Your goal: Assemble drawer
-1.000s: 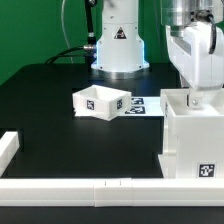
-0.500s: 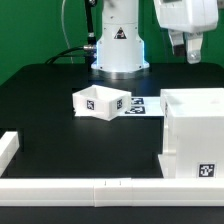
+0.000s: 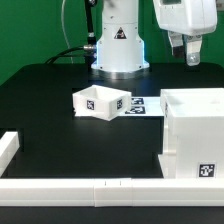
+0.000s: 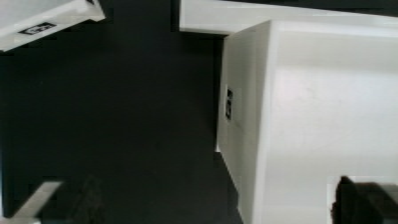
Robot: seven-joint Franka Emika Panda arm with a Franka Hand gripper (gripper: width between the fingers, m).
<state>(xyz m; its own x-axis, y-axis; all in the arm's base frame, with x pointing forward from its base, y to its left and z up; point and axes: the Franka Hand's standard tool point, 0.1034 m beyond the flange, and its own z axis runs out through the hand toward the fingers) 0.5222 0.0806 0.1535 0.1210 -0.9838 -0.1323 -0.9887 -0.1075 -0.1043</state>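
Observation:
The large white cubic housing [image 3: 195, 135] stands at the exterior view's right, a tag on its front. One small white tray [image 3: 100, 102] with a tag lies on the black table near the middle. I see no second tray. My gripper [image 3: 186, 50] hangs high above the housing's back edge, open and empty. In the wrist view the housing [image 4: 320, 120] fills one side and a tagged corner of the tray [image 4: 45, 25] shows. My gripper [image 4: 205, 205] is well above both, with only the two dark fingertips [image 4: 370, 200] showing, wide apart.
A long low white rail [image 3: 70, 186] runs along the table's front and turns up at the exterior view's left [image 3: 8, 148]. The marker board [image 3: 142, 106] lies flat beside the tray. The robot's base [image 3: 120, 45] stands at the back.
One second ago the gripper was low, at the housing's top. It has risen clear with nothing in it and has held nearly still for the last half second.

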